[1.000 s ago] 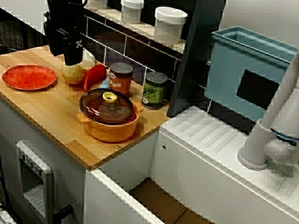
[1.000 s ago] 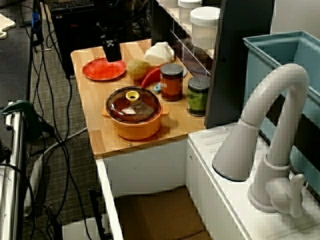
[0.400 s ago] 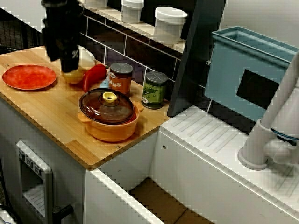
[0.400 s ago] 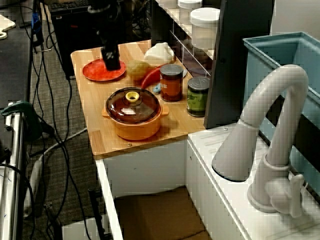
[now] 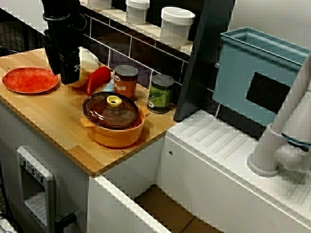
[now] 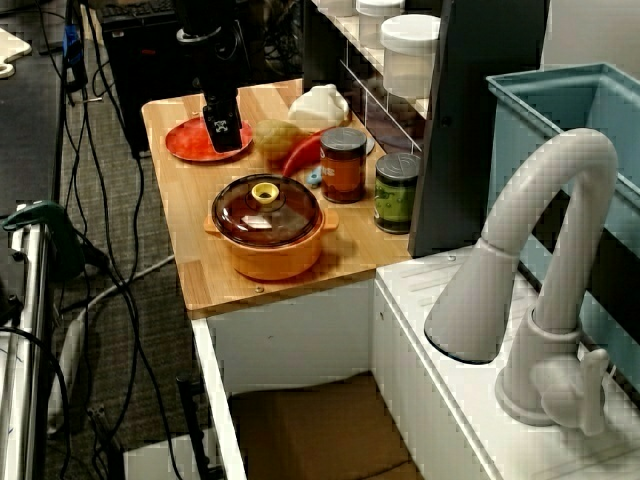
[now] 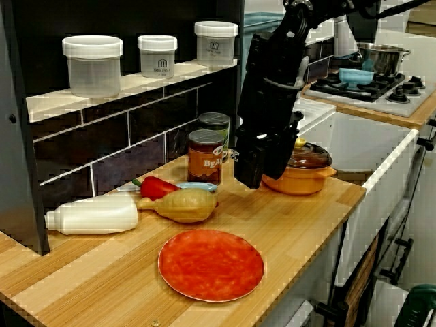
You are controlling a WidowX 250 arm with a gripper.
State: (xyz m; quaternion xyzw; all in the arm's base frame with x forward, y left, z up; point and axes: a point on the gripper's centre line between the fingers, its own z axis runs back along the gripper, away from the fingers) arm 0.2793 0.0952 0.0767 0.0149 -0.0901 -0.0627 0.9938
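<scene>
Red plate [image 7: 211,264] is laid flat on the wooden counter [image 7: 300,218], close to the front edge and toward the end that lies away from the sink. Just behind it, toward the back edge, a yellow squash [image 7: 185,204] is laid on its side. Its narrow neck is pointed at a white bottle [image 7: 95,214], which is also laid flat, near the back corner. A red pepper [image 7: 158,186] is set on the back side of the squash, touching it or just beside it; contact cannot be confirmed.

The black gripper [image 7: 251,178] is hung tip down above the counter, clear of the surface. In the view from the counter's end it is seen between the squash and the orange pot [image 7: 300,180]. In the view from behind the faucet its tip is seen over the plate's rim, on the side nearest the squash. Whether the claw is spread or closed cannot be told — its fingers are merged into one dark block in all three views.

The pot is covered by a brown glass lid [image 5: 112,110] with a yellow knob and is placed near the front edge, toward the sink end. A red-brown can [image 5: 126,81] and a green can [image 5: 161,93] are stood upright along the back edge, near each other. Three white-lidded jars [image 7: 92,65] are lined up on the shelf above.
</scene>
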